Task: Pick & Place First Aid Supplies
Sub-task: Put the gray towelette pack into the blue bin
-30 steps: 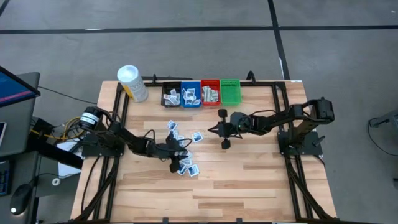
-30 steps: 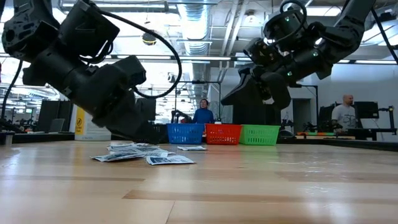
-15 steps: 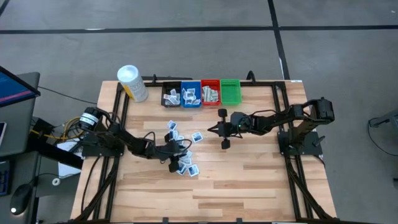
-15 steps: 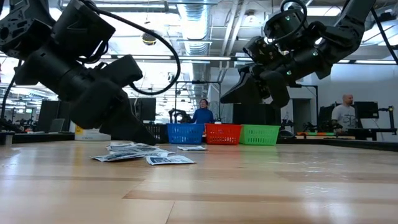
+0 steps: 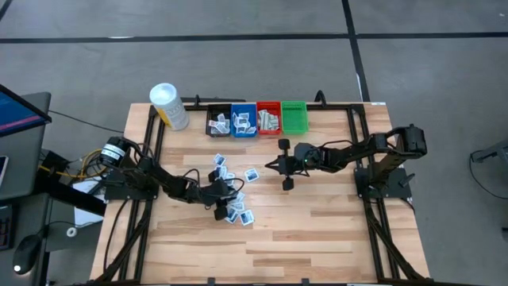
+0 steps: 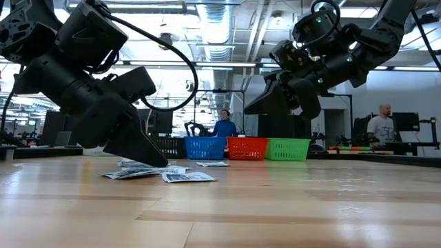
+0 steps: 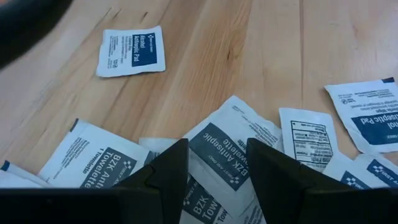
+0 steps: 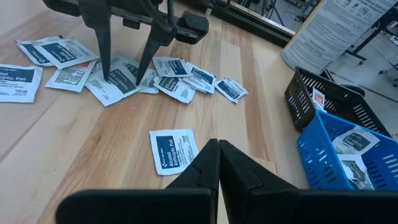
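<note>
The left gripper (image 5: pixel 225 203) is standing over the scattered first aid supplies (image 5: pixel 235 191) on the wooden table (image 5: pixel 317 230), its fingers partly open and nothing between them yet. In the left wrist view the two dark fingertips (image 7: pixel 166 171) are straddling one white packet with a dark blue label (image 7: pixel 233 149), which is lying flat on the wood and overlapping its neighbours; the right wrist view is showing the same fingertips resting at or just above the packets, though whether they are truly touching I cannot tell. Taking the blue bin (image 5: pixel 243 122) as the landmark, the pile is lying on the near side of it, well apart, with one stray packet lying between pile and bin, and some packets are already lying in the blue bin, the black bin (image 5: pixel 218 124) beside it and the red bin (image 5: pixel 268 119). The step in hand looks to be the pinch on that straddled packet. To do it well, the fingers should be pressing down to the wood before closing, so the thin edge is being caught rather than skated over, and closing slowly so that only one packet is lifting, since the overlapped ones could be dragging along. The right gripper (image 5: pixel 282 164) is waiting with fingers pressed together and holding nothing, hovering to the near right of the blue bin.
</note>
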You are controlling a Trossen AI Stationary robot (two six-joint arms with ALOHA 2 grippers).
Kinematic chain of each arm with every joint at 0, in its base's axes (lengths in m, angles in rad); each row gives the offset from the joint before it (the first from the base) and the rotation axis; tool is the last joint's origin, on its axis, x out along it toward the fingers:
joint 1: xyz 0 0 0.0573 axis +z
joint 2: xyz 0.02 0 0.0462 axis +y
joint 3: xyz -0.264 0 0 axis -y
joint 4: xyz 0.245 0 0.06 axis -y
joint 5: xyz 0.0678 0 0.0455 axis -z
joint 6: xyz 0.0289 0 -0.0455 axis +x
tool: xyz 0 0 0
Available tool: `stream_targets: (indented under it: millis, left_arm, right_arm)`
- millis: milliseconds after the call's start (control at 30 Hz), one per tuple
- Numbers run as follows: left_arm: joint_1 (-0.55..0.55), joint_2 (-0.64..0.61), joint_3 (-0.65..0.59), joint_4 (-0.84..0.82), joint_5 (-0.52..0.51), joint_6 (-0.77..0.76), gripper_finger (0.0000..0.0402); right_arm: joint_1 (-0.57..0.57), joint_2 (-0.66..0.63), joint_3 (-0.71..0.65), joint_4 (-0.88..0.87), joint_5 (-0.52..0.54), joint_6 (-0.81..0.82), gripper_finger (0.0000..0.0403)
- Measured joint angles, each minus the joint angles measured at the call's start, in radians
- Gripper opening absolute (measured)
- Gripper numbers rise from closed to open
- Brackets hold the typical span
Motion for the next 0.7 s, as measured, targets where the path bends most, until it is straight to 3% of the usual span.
stream_targets:
  millis: [267,700]
  left_arm:
    - [0.003,0.0,0.0,-0.006,0.003,0.0,0.0153]
    - [0.003,0.003,-0.002,0.02,0.002,0.004,0.0046]
  right_arm:
    - [0.0,0.0,0.0,-0.001,0.0,0.0,0.0]
    - [0.0,0.0,0.0,-0.003,0.0,-0.003,0.0]
